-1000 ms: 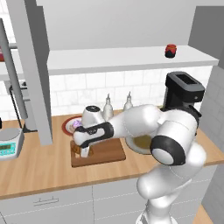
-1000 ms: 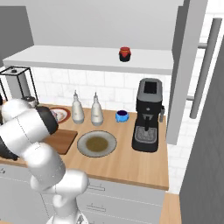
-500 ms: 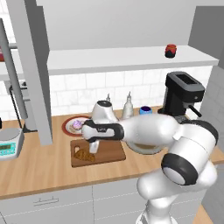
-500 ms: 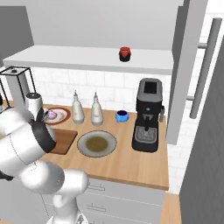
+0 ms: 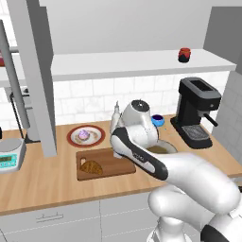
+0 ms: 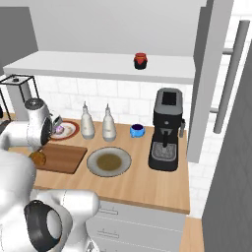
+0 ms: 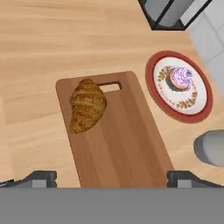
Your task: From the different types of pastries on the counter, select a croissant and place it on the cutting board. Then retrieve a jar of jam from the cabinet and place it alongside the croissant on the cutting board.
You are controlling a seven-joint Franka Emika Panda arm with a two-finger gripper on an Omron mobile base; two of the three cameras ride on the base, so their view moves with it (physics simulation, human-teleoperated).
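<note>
- Since half a second ago our arm has lifted away from the cutting board: before, the hand was low over the croissant; now it is raised and turned toward the back wall, and the croissant lies alone on the board.
- Our gripper is open and holds nothing. In the hand view its two dark tips stand wide apart at the bottom, with bare board between them.
- We judge the first half of the task done: the croissant rests on the board, near the end with the slot-shaped handle hole, and partly over that hole.
- The croissant is golden-brown, a curved crescent with ridged segments; its surface looks flaky and matte.
- The board is a flat rectangle of dark brown wood with straight grain, lying on the light wooden counter.
- Beside the board, a round plate with a red rim carries the cupcake, which has purple-pink swirled frosting.
- Further back stand two pale bottles, a small blue cup and a black coffee machine with a glossy body.
- Farthest and highest, the jar of jam stands on the pale cabinet shelf: squat, dark, with a red lid.
- What is left: to fetch this jar and set it on the board next to the croissant.
</note>
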